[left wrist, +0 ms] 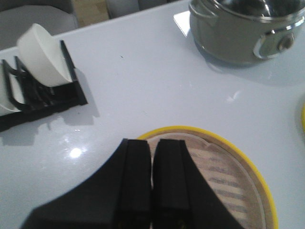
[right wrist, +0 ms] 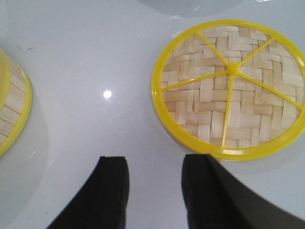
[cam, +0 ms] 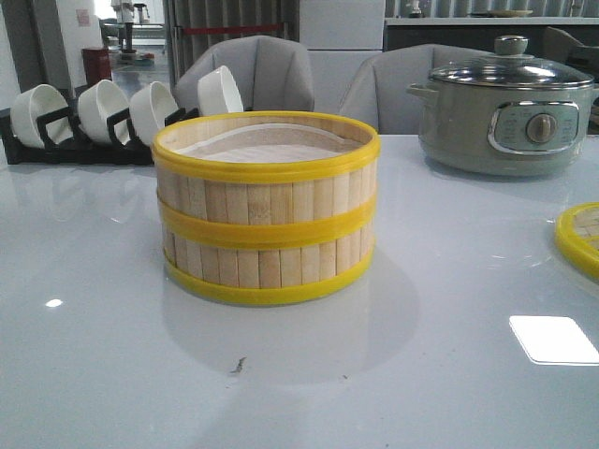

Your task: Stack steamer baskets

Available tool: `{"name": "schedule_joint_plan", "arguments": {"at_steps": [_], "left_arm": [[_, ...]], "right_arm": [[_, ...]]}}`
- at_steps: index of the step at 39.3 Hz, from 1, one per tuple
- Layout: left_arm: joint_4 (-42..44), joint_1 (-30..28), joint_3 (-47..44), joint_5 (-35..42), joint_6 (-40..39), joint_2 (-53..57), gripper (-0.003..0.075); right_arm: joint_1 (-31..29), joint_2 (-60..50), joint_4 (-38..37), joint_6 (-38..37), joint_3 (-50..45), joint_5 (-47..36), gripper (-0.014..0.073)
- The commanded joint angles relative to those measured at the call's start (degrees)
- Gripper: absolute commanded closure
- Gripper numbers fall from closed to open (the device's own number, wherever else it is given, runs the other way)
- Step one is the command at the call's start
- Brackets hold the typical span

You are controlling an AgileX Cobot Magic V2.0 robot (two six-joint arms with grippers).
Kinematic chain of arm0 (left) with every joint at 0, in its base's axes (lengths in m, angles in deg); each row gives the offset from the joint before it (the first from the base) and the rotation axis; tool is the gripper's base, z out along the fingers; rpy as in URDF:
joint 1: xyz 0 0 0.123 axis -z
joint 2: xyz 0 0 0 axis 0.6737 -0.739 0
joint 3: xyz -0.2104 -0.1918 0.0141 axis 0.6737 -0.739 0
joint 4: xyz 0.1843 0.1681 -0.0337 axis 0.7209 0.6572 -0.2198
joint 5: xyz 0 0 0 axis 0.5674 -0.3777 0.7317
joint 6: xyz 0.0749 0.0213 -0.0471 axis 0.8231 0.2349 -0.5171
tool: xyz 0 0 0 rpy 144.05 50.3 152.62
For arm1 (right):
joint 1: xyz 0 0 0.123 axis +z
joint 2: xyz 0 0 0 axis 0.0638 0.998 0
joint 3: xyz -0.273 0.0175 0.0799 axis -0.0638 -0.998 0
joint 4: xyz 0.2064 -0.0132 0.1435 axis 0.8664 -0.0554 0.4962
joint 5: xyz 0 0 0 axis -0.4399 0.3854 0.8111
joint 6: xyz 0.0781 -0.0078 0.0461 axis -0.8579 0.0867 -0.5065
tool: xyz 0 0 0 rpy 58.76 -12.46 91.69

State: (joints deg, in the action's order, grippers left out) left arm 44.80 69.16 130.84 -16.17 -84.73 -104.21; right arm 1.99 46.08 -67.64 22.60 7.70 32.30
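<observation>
Two steamer baskets (cam: 267, 210) stand stacked beside one lid (right wrist: 232, 88); left gripper (left wrist: 152, 162) clenched, right gripper (right wrist: 155, 179) released.

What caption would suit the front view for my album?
Two steamer baskets stacked on a white table, electric pot and bowl rack behind.
</observation>
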Motion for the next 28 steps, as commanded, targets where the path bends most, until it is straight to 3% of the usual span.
{"name": "schedule_joint_plan", "arguments": {"at_steps": [1,11,28], "left_arm": [[-2.1,-2.7,-1.5,6.7,0.0,6.7,0.0631],[-2.3,-7.2,-19.9,15.9,0.0,18.4,0.0631],[-2.5,-7.2,-54.0,37.1,0.0,41.1,0.0631]], "right_arm": [[0.0,-0.5,-0.7,0.4,2.0,-3.5,0.0211],[0.0,-0.5,-0.7,0.4,2.0,-2.7,0.0212],[0.0,-0.5,-0.7,0.4,2.0,-2.0,0.0212]]}}
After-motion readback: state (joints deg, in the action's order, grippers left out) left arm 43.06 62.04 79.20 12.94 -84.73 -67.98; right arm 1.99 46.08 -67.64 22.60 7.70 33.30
